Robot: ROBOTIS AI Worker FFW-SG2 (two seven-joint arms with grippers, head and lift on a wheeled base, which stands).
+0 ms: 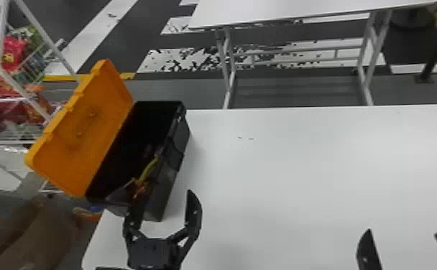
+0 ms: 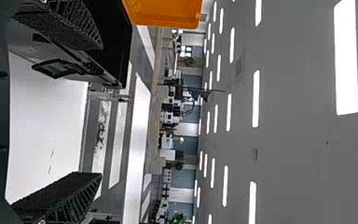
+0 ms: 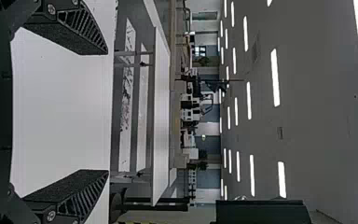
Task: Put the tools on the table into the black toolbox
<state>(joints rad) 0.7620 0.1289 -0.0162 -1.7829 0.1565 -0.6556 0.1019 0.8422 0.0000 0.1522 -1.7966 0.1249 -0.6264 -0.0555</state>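
Black toolbox (image 1: pixel 165 185) open on the white table (image 1: pixel 300 161), yellow-and-orange tool handles (image 1: pixel 148 170) inside it.
From my head view, the box sits at the table's left side, its orange lid (image 1: pixel 88 129) tipped back, with the handles at its near end. I have my left gripper (image 1: pixel 162 201) at that same end, its fingers spread apart; whether one touches the box, I can't tell. My right gripper (image 1: pixel 404 232) is over the table's near part, well apart from the box, fingers apart too.
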